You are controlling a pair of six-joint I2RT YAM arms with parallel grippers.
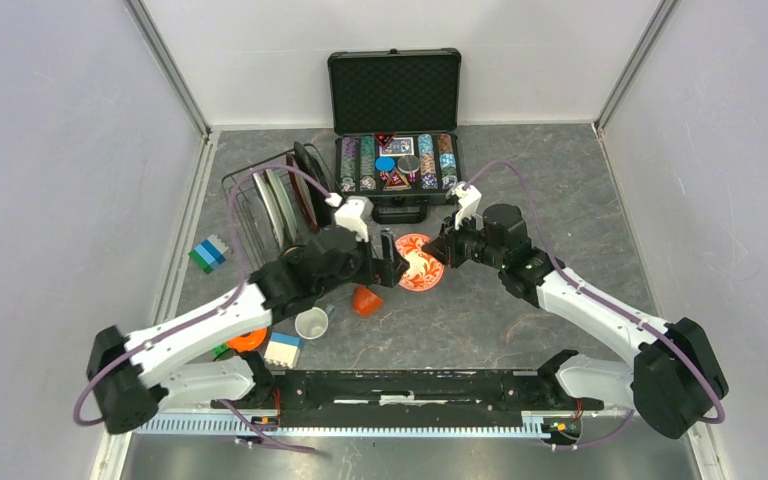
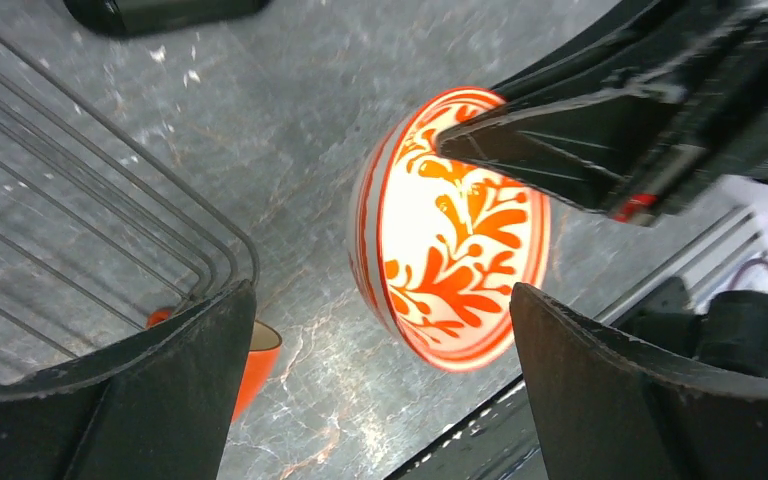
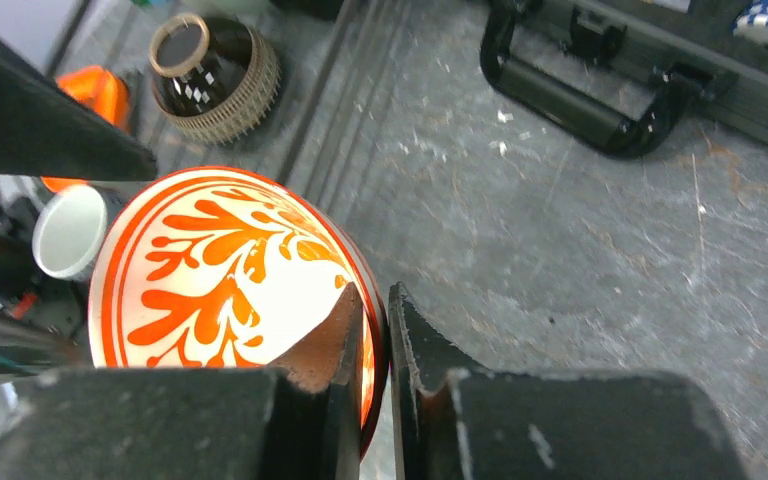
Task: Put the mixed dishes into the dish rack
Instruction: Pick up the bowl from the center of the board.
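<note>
**A:** What is being carried by the tabletop [image 1: 580,200]?

**B:** The back edge is being taken up by an open poker-chip case [image 1: 395,90]. The dish rack [image 1: 238,195] is being seen at the back left, just beside the case, with plates [image 1: 280,205] being held upright in it.

**A:** And the bowl?

**B:** The red-patterned bowl [image 1: 422,262] is being gripped on edge by its rim in the right tool [image 3: 378,310], whose narrow jaws are being pressed onto it. This is happening in front of the case and right of the rack. The left tool [image 2: 380,295] is being held wide, with its fingers to either side of the bowl and apart from it.

**A:** What is standing in the way?

**B:** The near left is being crowded by an orange cup [image 1: 365,300], a white cup [image 1: 311,323] and a toy block [image 1: 282,349]. Open room is being offered on the right half.
</note>
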